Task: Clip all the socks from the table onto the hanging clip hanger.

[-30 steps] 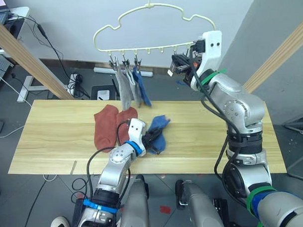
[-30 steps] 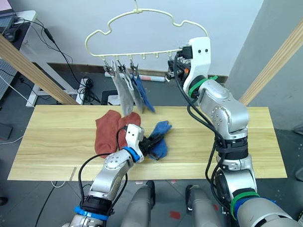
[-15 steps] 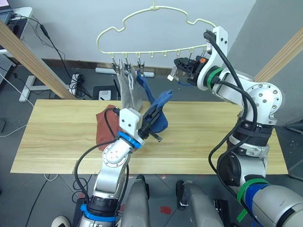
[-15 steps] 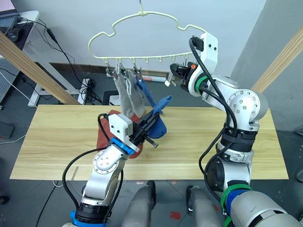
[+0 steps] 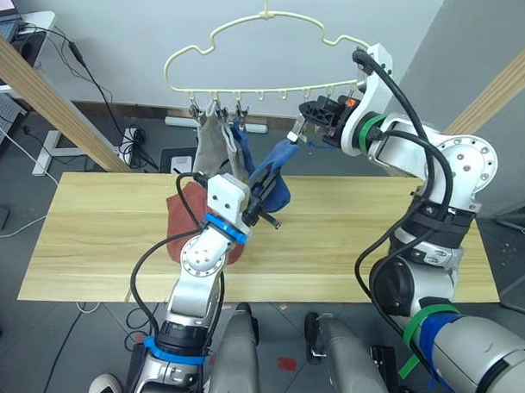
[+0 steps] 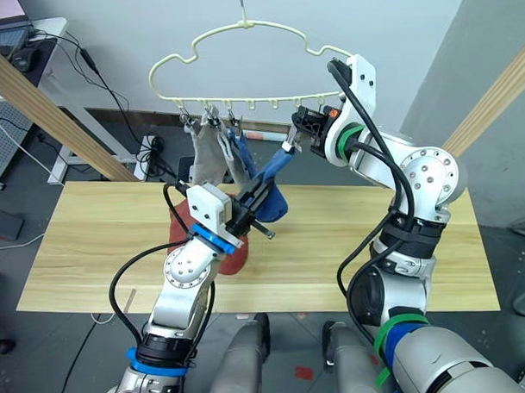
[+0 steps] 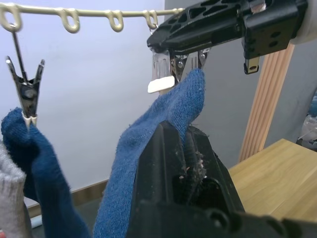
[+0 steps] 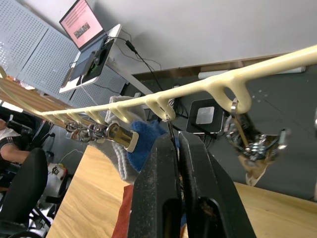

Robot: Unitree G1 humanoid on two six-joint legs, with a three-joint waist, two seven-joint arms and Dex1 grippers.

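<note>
The left end effector (image 5: pixel 264 195) grips a blue sock (image 5: pixel 277 166) held up to the clip hanger (image 5: pixel 266 58) (soft, limp knit; best pinched at the cuff), whose clip (image 7: pixel 171 69) the right end effector (image 5: pixel 305 119) squeezes.

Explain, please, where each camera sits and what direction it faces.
Left and right eye views: on the head, looking forward and down at the table and clip hanger; both arms show.
Left wrist view: along the left gripper holding a blue sock.
Right wrist view: along the right gripper at a clip.
All share the hanger.
</note>
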